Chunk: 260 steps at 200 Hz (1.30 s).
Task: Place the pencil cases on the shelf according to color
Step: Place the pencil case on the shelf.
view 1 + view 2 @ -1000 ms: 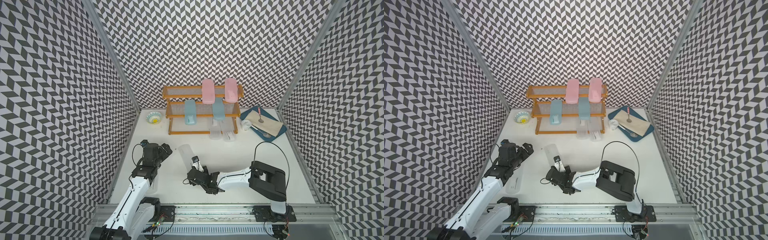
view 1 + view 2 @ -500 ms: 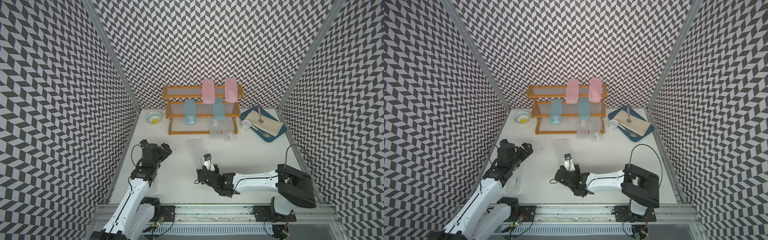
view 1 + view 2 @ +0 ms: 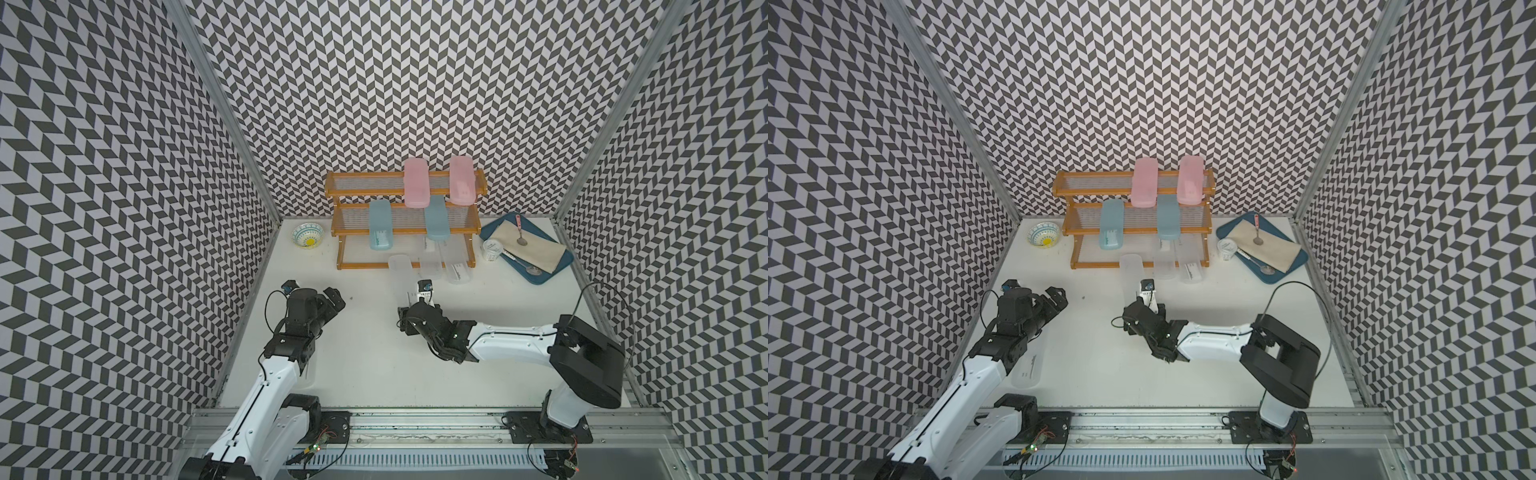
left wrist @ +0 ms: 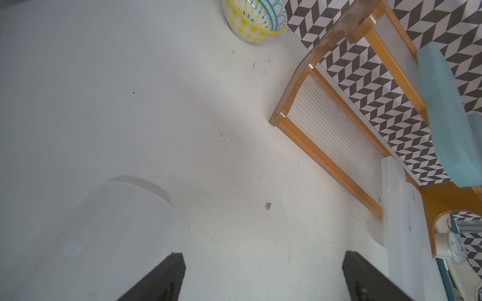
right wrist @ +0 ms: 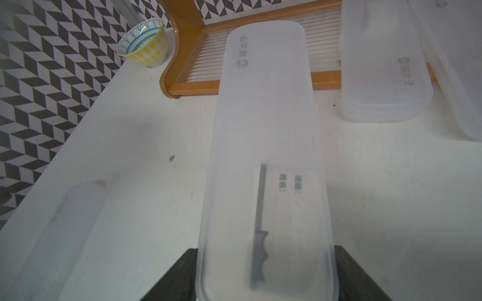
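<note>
- The right gripper (image 5: 263, 276) has its fingers drawn in on the near end of a frosted clear pencil case (image 5: 266, 125).
- The held case points at the shelf (image 3: 365, 266), which stands by the back edge of the table (image 3: 374, 357).
- Its far end reaches the front rail of the lowest tier. Whether it rests on the rail is hard to tell.
- Two more clear cases (image 3: 431, 266) (image 3: 456, 270) lie on that tier to its right, overhanging the rail.
- Two light blue cases (image 3: 380, 224) (image 3: 436, 218) sit on the middle tier and two pink cases (image 3: 416, 188) (image 3: 462, 180) on the top one.
- The left gripper (image 3: 337, 298) hangs near the table's left edge, fingers spread wide and empty.
- A fourth clear case (image 3: 1027, 368) lies flat towards the front-left corner, beside the left arm.
- A patterned bowl (image 3: 308, 237) occupies the back-left corner and a dark blue tray (image 3: 540, 277) the back-right.
</note>
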Tool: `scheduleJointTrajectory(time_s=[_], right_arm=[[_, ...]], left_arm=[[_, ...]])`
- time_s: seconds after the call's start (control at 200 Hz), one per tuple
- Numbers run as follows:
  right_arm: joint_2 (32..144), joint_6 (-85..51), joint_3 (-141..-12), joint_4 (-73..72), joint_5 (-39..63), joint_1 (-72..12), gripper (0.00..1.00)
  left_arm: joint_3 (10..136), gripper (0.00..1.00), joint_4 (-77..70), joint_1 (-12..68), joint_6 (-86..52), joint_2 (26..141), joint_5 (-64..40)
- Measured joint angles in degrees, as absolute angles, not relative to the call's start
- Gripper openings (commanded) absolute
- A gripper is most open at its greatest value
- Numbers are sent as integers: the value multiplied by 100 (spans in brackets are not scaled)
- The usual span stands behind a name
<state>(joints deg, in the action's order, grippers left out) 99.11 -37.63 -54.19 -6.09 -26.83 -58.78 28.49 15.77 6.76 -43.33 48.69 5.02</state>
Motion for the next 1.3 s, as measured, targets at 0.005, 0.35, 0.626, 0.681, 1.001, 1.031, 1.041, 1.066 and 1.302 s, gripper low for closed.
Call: scheduleJointTrajectory(time_s=[0.005,0.35,0.626,0.681,1.001,1.031,1.041,1.066,1.302], right_arm=[[9926,-3758,-5435,-611,-2672,-5867,55],[11502,-3612,-6831,-718,-2322,-5203,53],[12191,-3647,-7634,-735,-2220,-4886,53],[12300,-3647,-7787,-735,-2206,-4834,53],[12656,-3629,-8217,-954,-2112,-4558,53],[12680,-3623,-8250,-965,-2112,-4541,54],[12691,-3623,-8261,-969,-2110,-4532,54],[12715,-3618,-8291,-978,-2108,-4517,55],[12870,-3612,-8497,-1079,-1957,-4447,96]], left_arm=[[2847,100,1566,676,-4333,4871,499],[2561,100,1205,676,-4329,5061,414],[2561,100,1022,676,-4263,5210,419],[2561,100,1009,676,-4226,5273,419],[2561,100,910,676,-4156,5590,416],[2561,100,895,676,-4154,5614,414],[2561,100,891,676,-4154,5625,414],[2561,100,884,676,-4150,5640,412],[2561,100,871,676,-4139,5743,381]])
